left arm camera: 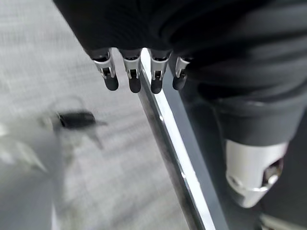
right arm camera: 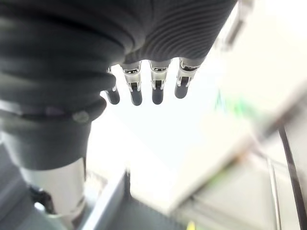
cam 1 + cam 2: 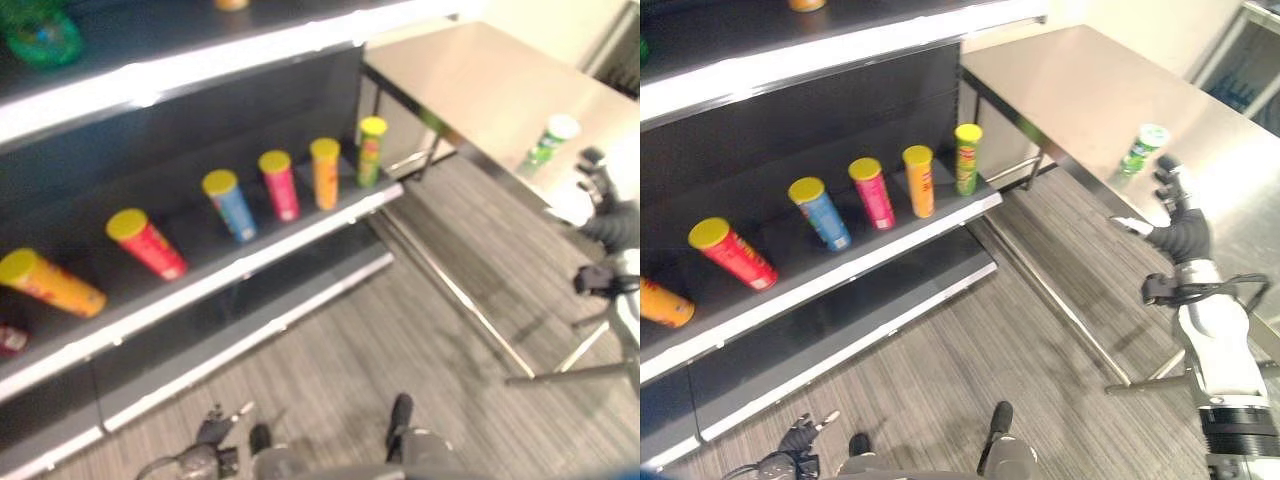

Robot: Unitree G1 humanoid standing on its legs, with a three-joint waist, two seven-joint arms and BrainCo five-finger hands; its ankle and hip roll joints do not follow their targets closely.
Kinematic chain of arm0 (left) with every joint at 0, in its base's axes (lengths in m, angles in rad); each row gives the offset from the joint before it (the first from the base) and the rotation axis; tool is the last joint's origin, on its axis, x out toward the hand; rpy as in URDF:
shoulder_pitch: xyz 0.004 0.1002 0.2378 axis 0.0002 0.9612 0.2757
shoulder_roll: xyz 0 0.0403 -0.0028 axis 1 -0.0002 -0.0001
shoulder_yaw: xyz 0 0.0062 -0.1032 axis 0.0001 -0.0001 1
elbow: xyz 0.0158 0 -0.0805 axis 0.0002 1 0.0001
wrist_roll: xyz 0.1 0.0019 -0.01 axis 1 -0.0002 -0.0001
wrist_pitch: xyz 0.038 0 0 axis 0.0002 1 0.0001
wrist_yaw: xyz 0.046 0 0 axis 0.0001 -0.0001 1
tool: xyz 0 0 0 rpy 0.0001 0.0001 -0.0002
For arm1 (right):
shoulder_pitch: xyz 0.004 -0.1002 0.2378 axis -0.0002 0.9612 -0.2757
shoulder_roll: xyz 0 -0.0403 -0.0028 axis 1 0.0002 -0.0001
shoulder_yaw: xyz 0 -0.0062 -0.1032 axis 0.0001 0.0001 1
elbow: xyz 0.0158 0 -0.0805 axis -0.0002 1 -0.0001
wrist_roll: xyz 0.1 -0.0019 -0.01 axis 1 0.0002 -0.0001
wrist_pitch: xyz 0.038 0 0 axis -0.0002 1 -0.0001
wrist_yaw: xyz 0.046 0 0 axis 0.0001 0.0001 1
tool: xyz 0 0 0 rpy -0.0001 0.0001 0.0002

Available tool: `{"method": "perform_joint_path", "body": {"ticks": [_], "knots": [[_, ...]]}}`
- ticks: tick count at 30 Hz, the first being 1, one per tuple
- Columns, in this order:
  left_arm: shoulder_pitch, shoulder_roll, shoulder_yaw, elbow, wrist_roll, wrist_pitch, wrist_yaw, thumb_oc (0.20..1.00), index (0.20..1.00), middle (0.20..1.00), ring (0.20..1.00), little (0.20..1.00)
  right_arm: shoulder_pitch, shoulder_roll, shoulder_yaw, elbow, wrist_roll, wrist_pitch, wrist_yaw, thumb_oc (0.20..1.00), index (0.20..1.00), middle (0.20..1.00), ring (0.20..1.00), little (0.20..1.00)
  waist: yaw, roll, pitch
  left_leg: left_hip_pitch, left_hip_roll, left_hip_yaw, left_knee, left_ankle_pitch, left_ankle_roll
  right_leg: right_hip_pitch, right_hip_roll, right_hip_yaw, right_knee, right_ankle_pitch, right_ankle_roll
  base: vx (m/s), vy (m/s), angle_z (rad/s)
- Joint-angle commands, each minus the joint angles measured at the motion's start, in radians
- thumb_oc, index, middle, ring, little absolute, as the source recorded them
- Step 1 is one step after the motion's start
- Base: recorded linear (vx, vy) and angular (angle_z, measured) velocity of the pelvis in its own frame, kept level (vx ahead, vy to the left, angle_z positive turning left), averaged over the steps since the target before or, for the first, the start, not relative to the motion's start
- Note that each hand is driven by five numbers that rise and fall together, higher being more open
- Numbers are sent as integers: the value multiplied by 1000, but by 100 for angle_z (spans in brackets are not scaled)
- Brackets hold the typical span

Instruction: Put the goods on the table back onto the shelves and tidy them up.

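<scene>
floor and back wall, as i see them from here

grey floor (image 3: pixel 970 340) with fine stripes runs from the foot of the shelf unit (image 3: pixel 890 300) under the table (image 3: pixel 1090 90). a plain cream wall (image 3: pixel 1140 20) stands behind the table's far end. beside it at the far right is a dark panel (image 3: pixel 1252 70) in a pale frame, too blurred for me to identify.

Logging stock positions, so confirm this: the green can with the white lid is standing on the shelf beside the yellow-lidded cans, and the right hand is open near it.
Not quite. The green can stands on the steel table, not the shelf, as the right eye view shows. The right hand is open near it.
</scene>
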Motion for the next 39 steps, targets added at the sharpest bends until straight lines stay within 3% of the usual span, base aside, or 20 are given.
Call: {"method": "perform_joint_path", "body": {"ticks": [1,3,4,5,8,12,16,18,19,20,21,22,26,27,29,30,31,32,35,39], "knots": [[-37,133,-7,-59,-37,-21,3,1000,1000,1000,1000,1000,-108,-15,32,-82,0,-79,-42,1000,1000,1000,1000,1000,27,-93,18,31,23,-51,4,76,-65,75,-56,52,-70,-83,59,73,-198,-15],[-20,128,-21,-81,-48,-23,4,1000,1000,1000,1000,1000,-159,-23,55,-77,10,-77,-50,1000,1000,1000,1000,1000,49,-112,22,1,-70,-140,68,-14,-27,84,-44,73,-77,-90,42,161,-272,-24],[-8,120,-25,-87,-58,-22,-3,1000,1000,1000,1000,1000,-193,-40,80,-56,2,-72,-51,1000,1000,1000,1000,1000,70,-133,25,-49,-221,-224,91,-148,6,102,-30,99,-89,-95,38,260,-335,-68],[-1,119,-25,-84,-54,-22,-7,1000,1000,1000,1000,1000,-206,-50,87,-44,0,-66,-47,1000,1000,1000,1000,1000,79,-128,26,-53,-260,-227,84,-171,15,115,-14,110,-94,-100,36,257,-271,-72],[16,108,-41,-70,-40,-19,-14,1000,1000,1000,1000,1000,-245,-77,120,12,4,-72,-64,1000,1000,1000,1000,1000,107,-101,21,-129,-377,-223,39,-132,53,131,24,124,-118,-101,34,172,-79,-39],[24,104,-38,-52,-36,-17,-16,1000,1000,1000,1000,1000,-278,-134,163,87,-47,-52,-81,1000,1000,1000,1000,1000,141,-75,29,-223,-456,-196,-27,-70,51,186,84,153,-131,-132,28,208,-49,-66],[41,105,-13,-31,-42,-11,-12,1000,1000,1000,1000,1000,-293,-128,181,100,-81,-33,-82,1000,1000,1000,1000,1000,164,-63,20,-202,-450,-189,-51,-30,71,230,107,191,-113,-177,30,307,65,-29],[37,106,-3,-10,-47,-11,-5,1000,1000,1000,1000,1000,-283,-116,181,110,-97,-22,-80,1000,1000,1000,1000,1000,166,-76,11,-186,-450,-205,-37,-30,81,245,84,201,-77,-199,38,319,132,-45],[32,106,1,16,-40,-4,2,1000,1000,1000,1000,1000,-277,-96,179,137,-140,-8,-92,1000,1000,1000,1000,1000,168,-88,5,-132,-451,-195,-36,-60,109,236,27,189,56,-191,69,219,102,-56],[32,106,1,16,-40,-4,2,1000,1000,1000,1000,1000,-276,-96,178,137,-140,-8,-92,1000,1000,1000,1000,1000,169,-86,4,-135,-450,-195,-37,-57,110,233,29,190,56,-189,69,294,148,-54],[30,108,3,14,-39,-1,3,1000,1000,1000,1000,1000,-266,-90,172,130,-148,1,-89,1000,1000,1000,1000,1000,163,-90,9,-103,-455,-190,-40,-68,120,206,2,190,145,-155,88,192,151,-32],[12,114,-9,12,-24,7,4,1000,1000,1000,1000,1000,-246,-81,139,121,-161,7,-96,1000,1000,1000,1000,1000,136,-84,35,-62,-466,-206,-33,-85,150,121,-44,215,362,-30,118,236,177,-23],[-5,133,-38,-8,-3,6,6,1000,1000,1000,1000,1000,-216,-61,103,122,-169,-2,-119,1000,1000,1000,1000,1000,113,-56,52,-20,-431,-253,-41,-103,156,26,-93,208,498,-12,79,155,2,21],[-13,140,-39,-21,-8,3,8,1000,1000,1000,1000,1000,-205,-56,89,127,-160,0,-126,1000,1000,1000,1000,1000,106,-55,58,0,-413,-275,-48,-119,146,-4,-122,200,421,-39,68,111,-106,28],[-19,144,-42,-23,-8,-1,8,1000,1000,1000,1000,1000,-196,-60,77,134,-154,3,-127,1000,1000,1000,1000,1000,98,-56,60,11,-410,-294,-55,-126,137,-10,-112,206,343,-55,67,226,-188,15],[-29,147,-46,-24,-5,-4,9,1000,1000,1000,1000,1000,-166,-67,44,142,-147,2,-136,1000,1000,1000,1000,1000,76,-69,62,34,-418,-327,-67,-145,120,-19,-67,244,100,-52,85,256,-207,27],[-30,148,-47,-24,-5,-4,9,1000,1000,1000,1000,1000,-165,-67,42,142,-147,2,-136,1000,1000,1000,1000,1000,76,-67,61,33,-417,-329,-68,-143,120,-14,-65,241,88,-44,85,348,-250,58],[-36,153,-47,-21,4,-6,6,1000,1000,1000,1000,1000,-136,-63,9,146,-143,3,-147,1000,1000,1000,1000,1000,57,-76,64,56,-428,-368,-72,-162,114,-39,-32,302,-47,0,119,259,-162,60],[-48,157,-48,-21,11,-7,11,1000,1000,1000,1000,1000,-103,-50,-16,150,-152,4,-161,1000,1000,1000,1000,1000,38,-96,73,81,-443,-428,-63,-182,111,-66,-3,377,-101,51,138,201,-142,67],[-52,156,-55,-25,20,-12,11,1000,1000,1000,1000,1000,-81,-57,-39,153,-161,12,-159,1000,1000,1000,1000,1000,34,-124,66,97,-450,-462,-52,-209,101,-20,-25,376,-115,65,130,192,-194,99]]}}
